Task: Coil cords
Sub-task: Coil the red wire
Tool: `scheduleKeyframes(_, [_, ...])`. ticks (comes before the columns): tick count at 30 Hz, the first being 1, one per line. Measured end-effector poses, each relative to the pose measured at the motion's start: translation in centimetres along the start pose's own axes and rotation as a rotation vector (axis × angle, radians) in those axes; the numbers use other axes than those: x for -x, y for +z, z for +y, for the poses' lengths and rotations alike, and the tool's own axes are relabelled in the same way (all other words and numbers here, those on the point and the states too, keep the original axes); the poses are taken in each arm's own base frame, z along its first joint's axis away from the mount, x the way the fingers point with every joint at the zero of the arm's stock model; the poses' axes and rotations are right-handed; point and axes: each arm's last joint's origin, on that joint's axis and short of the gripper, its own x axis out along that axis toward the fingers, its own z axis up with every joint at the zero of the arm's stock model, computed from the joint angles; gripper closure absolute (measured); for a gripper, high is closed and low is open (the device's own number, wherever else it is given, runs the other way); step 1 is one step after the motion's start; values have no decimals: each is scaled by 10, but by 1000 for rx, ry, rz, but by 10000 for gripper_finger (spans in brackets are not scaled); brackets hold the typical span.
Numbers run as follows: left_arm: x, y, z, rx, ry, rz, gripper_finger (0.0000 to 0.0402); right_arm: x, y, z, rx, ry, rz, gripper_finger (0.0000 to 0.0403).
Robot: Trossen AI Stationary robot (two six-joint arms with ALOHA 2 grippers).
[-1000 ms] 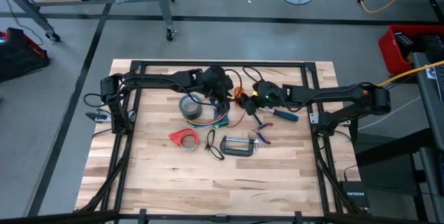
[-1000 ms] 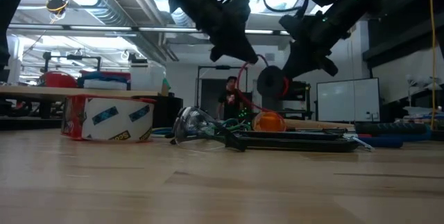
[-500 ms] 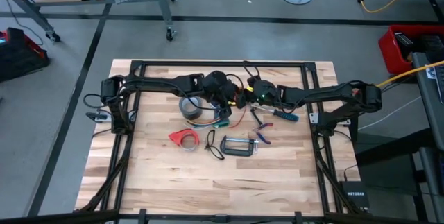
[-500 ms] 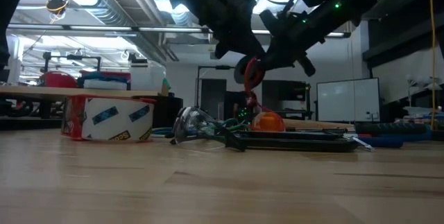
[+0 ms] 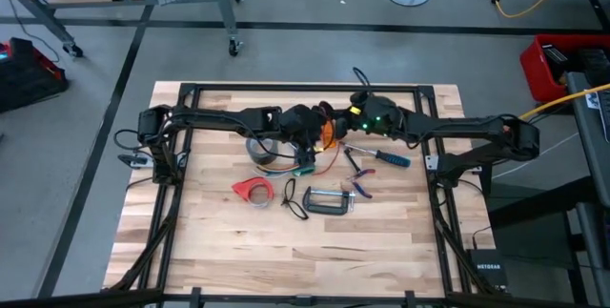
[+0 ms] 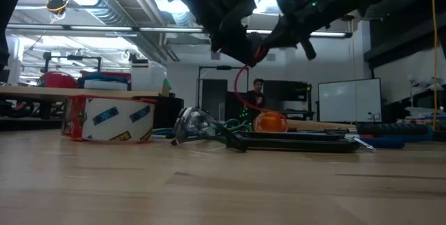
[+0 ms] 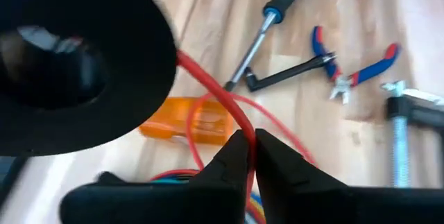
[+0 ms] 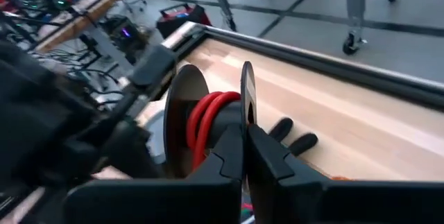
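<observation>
Left gripper (image 7: 250, 156) fingers pinch red cords (image 7: 215, 92); spool cropped.

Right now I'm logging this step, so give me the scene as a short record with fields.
left gripper: shut on the thin red cord, above the table's middle
right gripper: shut on a dark spool's flange, red cord wound on it
spool: held up between both arms
table: light wooden top
loose tools: blue-handled screwdriver, metal C-clamp

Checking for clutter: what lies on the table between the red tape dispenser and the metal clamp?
In the high view, a pair of clear safety glasses lies between the red tape dispenser and the clamp.
</observation>
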Motion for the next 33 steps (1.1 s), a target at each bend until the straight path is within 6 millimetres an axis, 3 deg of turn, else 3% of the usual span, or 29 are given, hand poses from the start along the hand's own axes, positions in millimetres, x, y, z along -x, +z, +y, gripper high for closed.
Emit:
scheduleKeyframes(5, [-1,-2,0,-77,22,18,355,14,12,5,9,45,-58,398])
scheduleKeyframes(16, [-1,1,1,-71,42,-14,298,28,21,9,29,96,-105,398])
scheduleKeyframes(25, [-1,5,1,-18,47,-60,303,37,26,12,59,139,-122,398])
scheduleKeyframes(33, [0,11,2,14,49,-122,332,70,41,16,127,222,-195,398])
